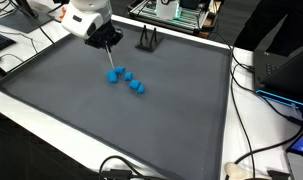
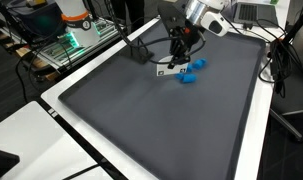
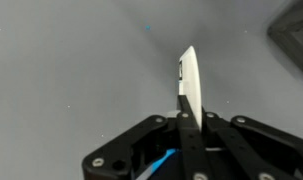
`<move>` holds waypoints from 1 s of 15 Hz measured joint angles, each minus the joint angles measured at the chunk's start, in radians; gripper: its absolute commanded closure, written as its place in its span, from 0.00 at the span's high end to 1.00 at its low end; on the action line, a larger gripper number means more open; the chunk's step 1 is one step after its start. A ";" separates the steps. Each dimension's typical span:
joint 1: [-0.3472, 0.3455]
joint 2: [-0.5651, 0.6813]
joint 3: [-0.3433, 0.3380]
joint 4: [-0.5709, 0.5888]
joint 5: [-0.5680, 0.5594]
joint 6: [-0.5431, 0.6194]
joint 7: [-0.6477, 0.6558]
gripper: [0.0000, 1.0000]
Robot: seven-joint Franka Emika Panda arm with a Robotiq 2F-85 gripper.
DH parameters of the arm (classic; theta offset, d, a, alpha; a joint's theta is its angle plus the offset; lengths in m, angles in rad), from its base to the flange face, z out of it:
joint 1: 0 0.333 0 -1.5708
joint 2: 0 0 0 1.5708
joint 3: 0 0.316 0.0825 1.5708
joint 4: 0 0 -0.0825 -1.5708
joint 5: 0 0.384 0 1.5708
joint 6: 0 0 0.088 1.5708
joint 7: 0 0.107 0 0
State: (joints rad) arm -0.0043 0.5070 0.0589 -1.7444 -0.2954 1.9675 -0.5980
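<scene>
Grey mat (image 1: 121,125) on a white bench (image 1: 266,140), with the end effector (image 1: 108,42) clenched on a flat white blade (image 1: 111,60) above blue blocks (image 1: 127,80).
The mat covers nearly the whole bench, leaving a white margin along its edges, and a wide open stretch runs toward the lower right of the frame. Cables (image 1: 126,168) cross the lower edge, a black stand (image 1: 148,40) sits at the top centre edge, and a green-lit board (image 2: 71,45) glows near the top centre. The end effector (image 2: 178,45) hangs near the far edge. The blade slants down to the blocks (image 2: 194,70); whether they touch cannot be told. In the wrist view the blade (image 3: 189,85) juts up from between the closed fingers.
</scene>
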 measured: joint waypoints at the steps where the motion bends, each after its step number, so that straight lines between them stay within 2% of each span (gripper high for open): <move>1: -0.001 -0.017 0.000 -0.002 0.013 -0.017 0.003 0.01; 4: -0.008 -0.072 0.000 -0.009 0.069 -0.081 0.043 0.01; 8: -0.023 -0.137 -0.003 -0.020 0.172 -0.157 0.167 0.01; 15: -0.033 -0.236 -0.024 -0.089 0.332 -0.196 0.428 0.01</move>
State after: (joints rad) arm -0.0368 0.2706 0.0346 -1.8336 0.0362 1.7716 -0.1696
